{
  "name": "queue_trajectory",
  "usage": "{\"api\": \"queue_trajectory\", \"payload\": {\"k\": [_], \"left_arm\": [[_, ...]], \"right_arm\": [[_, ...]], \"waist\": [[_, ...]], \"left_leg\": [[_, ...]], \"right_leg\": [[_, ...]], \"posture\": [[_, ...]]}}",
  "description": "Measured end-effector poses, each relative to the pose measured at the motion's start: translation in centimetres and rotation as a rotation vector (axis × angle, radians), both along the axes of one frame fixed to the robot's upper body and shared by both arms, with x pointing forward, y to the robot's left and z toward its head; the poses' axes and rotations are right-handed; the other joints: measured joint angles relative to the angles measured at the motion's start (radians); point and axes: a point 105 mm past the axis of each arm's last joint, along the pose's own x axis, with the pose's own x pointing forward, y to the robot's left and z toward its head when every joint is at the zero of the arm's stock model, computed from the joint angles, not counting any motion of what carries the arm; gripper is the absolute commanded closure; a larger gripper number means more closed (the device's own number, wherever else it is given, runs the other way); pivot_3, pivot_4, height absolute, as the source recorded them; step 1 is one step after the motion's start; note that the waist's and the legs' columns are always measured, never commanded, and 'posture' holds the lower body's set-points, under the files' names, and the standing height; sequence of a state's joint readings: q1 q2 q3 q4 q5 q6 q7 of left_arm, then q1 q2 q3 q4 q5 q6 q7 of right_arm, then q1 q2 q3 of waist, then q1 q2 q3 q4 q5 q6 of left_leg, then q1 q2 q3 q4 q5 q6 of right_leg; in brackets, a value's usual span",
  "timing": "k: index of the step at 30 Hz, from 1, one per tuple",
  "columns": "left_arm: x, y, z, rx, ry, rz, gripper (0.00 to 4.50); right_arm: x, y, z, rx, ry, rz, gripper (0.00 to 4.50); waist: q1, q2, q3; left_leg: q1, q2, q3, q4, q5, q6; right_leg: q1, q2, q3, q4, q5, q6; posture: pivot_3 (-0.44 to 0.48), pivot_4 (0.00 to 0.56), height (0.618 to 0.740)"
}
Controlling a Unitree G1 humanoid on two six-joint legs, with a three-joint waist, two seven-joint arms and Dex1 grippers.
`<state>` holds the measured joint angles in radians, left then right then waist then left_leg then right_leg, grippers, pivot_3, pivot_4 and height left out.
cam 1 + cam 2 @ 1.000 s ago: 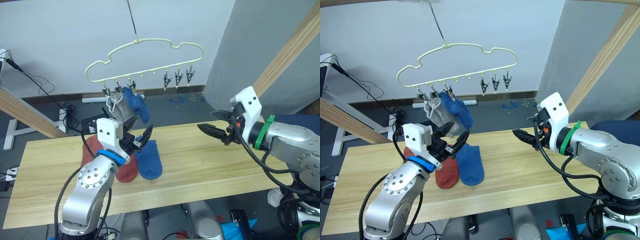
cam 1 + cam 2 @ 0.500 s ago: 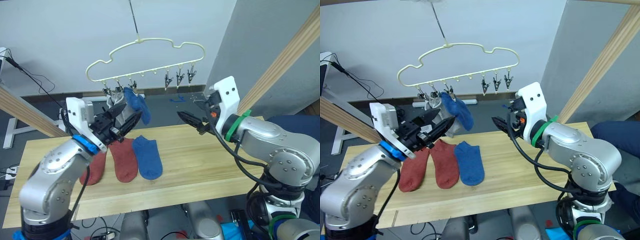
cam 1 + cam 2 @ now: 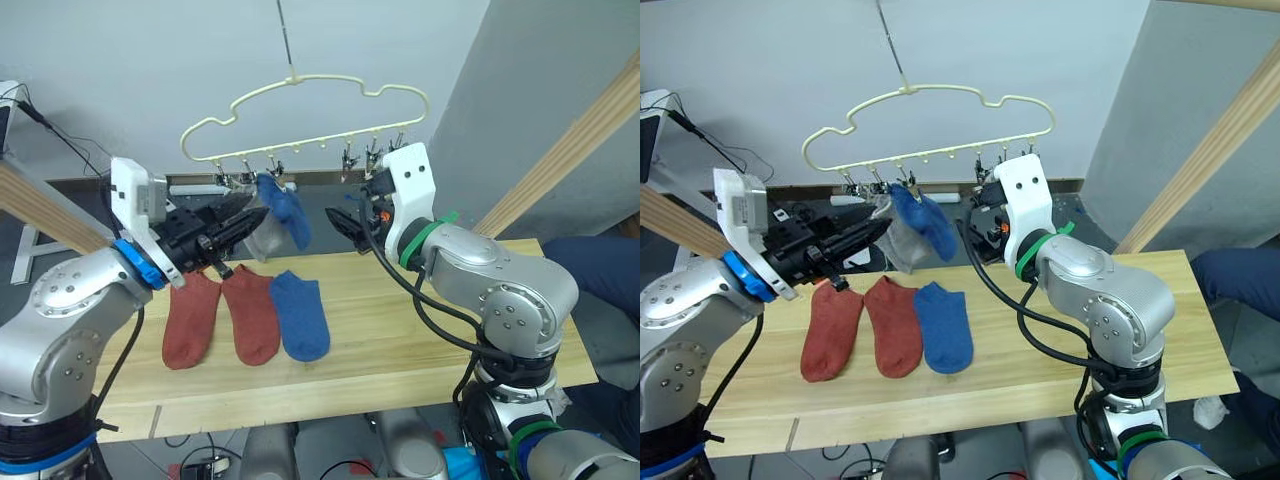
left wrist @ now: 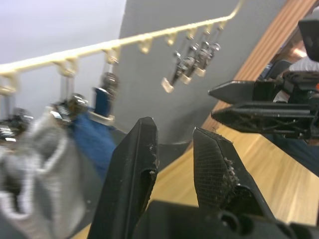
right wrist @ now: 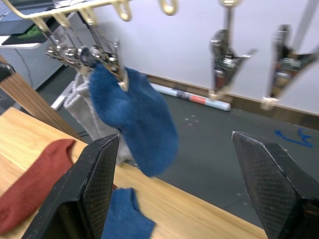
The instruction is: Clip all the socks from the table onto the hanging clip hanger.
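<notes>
Your left gripper and right gripper were both open, empty, near the hanger; three socks lay on the table.

Desk: two red socks, one blue sock, side by side.
Hanger: blue sock and apparently grey socks clipped.

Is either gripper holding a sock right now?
No: the left gripper and the right gripper both have empty jaws, and the two rust-red fabric socks and the blue fabric sock lie on the light wooden table.
</notes>
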<state>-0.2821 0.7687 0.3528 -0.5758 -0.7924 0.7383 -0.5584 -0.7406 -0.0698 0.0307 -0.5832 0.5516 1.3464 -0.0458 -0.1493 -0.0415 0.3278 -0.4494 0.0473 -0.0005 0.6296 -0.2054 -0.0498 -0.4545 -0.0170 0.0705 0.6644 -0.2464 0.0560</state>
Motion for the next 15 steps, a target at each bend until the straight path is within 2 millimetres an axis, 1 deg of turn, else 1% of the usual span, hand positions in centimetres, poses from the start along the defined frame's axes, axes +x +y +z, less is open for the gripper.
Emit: {"api": "queue_trajectory", "payload": {"k": [3, 4, 6, 8, 13, 15], "left_arm": [[0.0, 0.5, 0.5, 0.025, -0.013, 0.016, 3.08], [0.0, 0.5, 0.5, 0.027, -0.013, 0.020, 3.08], [0.0, 0.7, 0.3, 0.026, -0.007, 0.025, 2.68], [-0.2, 1.0, 0.0, 0.016, 0.008, 0.034, 2.18], [-0.4, 1.3, -0.5, 0.025, 0.019, 0.064, 0.68], [-0.4, 1.5, -0.4, 0.037, 0.004, 0.082, 0.68]], "right_arm": [[0.4, 0.4, 0.8, 0.013, -0.020, -0.002, 1.37], [0.4, 0.6, 1.1, 0.020, -0.028, 0.003, 1.73], [0.4, 0.8, 1.2, 0.024, -0.029, 0.011, 2.37], [0.3, 0.9, 1.2, 0.025, -0.028, 0.023, 2.41], [0.4, 0.8, 1.2, 0.022, -0.029, 0.028, 2.41], [0.3, 1.0, 1.2, 0.022, -0.028, 0.039, 2.41]], "waist": [[0.011, 0.000, 0.000], [0.014, 0.000, 0.000], [0.018, 0.000, 0.000], [0.020, 0.000, 0.000], [0.034, 0.000, 0.000], [0.039, 0.000, 0.000]], "left_leg": [[-0.002, 0.000, 0.000, 0.000, 0.000, 0.000], [-0.003, 0.000, 0.000, 0.000, 0.000, 0.000], [-0.003, 0.000, 0.000, 0.000, 0.000, 0.000], [-0.003, 0.000, 0.000, 0.000, 0.000, 0.000], [-0.002, 0.000, 0.000, 0.000, 0.000, 0.000], [-0.003, 0.000, -0.001, 0.001, 0.000, 0.000]], "right_leg": [[-0.002, -0.001, 0.000, 0.000, 0.000, 0.000], [-0.002, -0.001, -0.001, 0.000, 0.000, 0.000], [-0.002, -0.001, -0.001, 0.000, 0.000, 0.000], [-0.002, -0.001, -0.001, 0.000, 0.000, 0.000], [-0.002, -0.001, -0.001, 0.001, 0.000, 0.000], [-0.002, -0.001, -0.002, 0.001, 0.000, 0.000]], "posture": [[-0.136, 0.330, 0.740], [-0.129, 0.329, 0.740], [-0.119, 0.328, 0.740], [-0.113, 0.326, 0.740], [-0.102, 0.323, 0.740], [-0.100, 0.321, 0.740]]}}
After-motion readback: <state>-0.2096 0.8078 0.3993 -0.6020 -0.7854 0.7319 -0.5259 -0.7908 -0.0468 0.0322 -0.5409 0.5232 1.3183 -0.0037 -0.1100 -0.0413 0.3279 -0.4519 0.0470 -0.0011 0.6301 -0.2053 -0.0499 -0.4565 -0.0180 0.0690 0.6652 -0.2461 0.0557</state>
